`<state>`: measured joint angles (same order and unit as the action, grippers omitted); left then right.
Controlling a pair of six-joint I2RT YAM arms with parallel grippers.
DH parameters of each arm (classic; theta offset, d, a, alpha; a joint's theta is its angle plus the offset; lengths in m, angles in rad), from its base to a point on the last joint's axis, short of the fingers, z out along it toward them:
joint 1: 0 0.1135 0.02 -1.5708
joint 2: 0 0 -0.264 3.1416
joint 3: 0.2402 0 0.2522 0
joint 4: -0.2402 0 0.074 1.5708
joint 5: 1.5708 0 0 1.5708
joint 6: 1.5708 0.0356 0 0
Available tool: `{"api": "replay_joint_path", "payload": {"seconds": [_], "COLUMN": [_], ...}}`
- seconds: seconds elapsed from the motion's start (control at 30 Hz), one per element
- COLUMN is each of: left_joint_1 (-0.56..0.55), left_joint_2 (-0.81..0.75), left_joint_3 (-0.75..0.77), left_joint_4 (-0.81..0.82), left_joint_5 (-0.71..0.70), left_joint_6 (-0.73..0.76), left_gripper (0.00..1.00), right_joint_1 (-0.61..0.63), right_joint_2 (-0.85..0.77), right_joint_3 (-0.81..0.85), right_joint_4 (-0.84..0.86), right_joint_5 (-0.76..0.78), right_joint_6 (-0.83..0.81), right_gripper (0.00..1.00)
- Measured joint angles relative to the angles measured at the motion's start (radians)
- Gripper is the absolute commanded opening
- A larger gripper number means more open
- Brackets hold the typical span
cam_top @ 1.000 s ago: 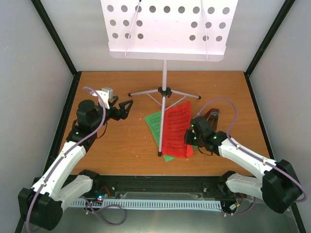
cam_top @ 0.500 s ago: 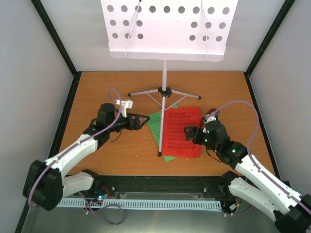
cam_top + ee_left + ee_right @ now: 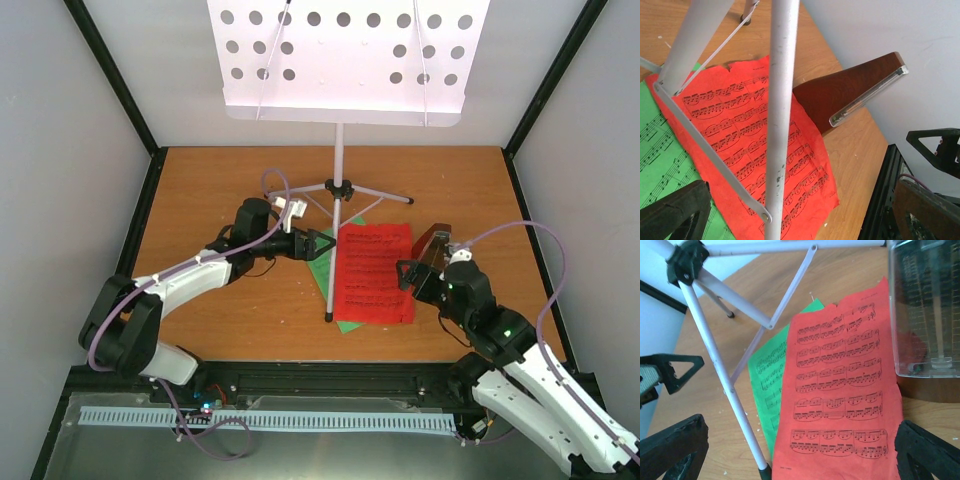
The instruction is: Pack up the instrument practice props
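The red music sheet lies flat on the table, overlapping the green sheet on its left. A dark-brown metronome with a clear cover stands at the red sheet's right edge. The silver tripod stand rises to its perforated tray, and one leg runs between the sheets. My left gripper is open over the green sheet, facing that leg. My right gripper is open at the red sheet's right edge, beside the metronome, holding nothing.
Grey walls with black frame bars enclose the wooden table on three sides. A black rail runs along the near edge. The tripod's other legs spread across the back of the table.
My right gripper opened and let go of the red sheet, which now lies flat, then drew back to the right. My left arm swung right to the tripod leg and the sheets.
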<state>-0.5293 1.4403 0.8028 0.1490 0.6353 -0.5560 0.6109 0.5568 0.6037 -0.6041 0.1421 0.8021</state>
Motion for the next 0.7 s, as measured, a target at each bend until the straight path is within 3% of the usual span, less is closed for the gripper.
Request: {"api": "replay_joint_path", "payload": {"seconds": [0.17, 0.37, 0.7], "left_joint_1": [0.0, 0.001, -0.001], "left_joint_2": [0.005, 0.027, 0.187], "left_joint_3": [0.012, 0.035, 0.145], "left_joint_4": [0.0, -0.003, 0.04], "left_joint_5": [-0.003, -0.049, -0.016], "left_joint_6": [0.02, 0.037, 0.05], "left_gripper": [0.98, 0.88, 0.6], "right_joint_1": [0.0, 0.0, 0.0], "right_joint_2": [-0.068, -0.094, -0.06], "right_joint_3": [-0.008, -0.066, -0.109], "right_joint_4": [0.006, 0.04, 0.095], "right_joint_5": [0.007, -0.018, -0.054], "right_joint_6": [0.042, 0.061, 0.071], "right_gripper": [1.0, 1.0, 1.0]}}
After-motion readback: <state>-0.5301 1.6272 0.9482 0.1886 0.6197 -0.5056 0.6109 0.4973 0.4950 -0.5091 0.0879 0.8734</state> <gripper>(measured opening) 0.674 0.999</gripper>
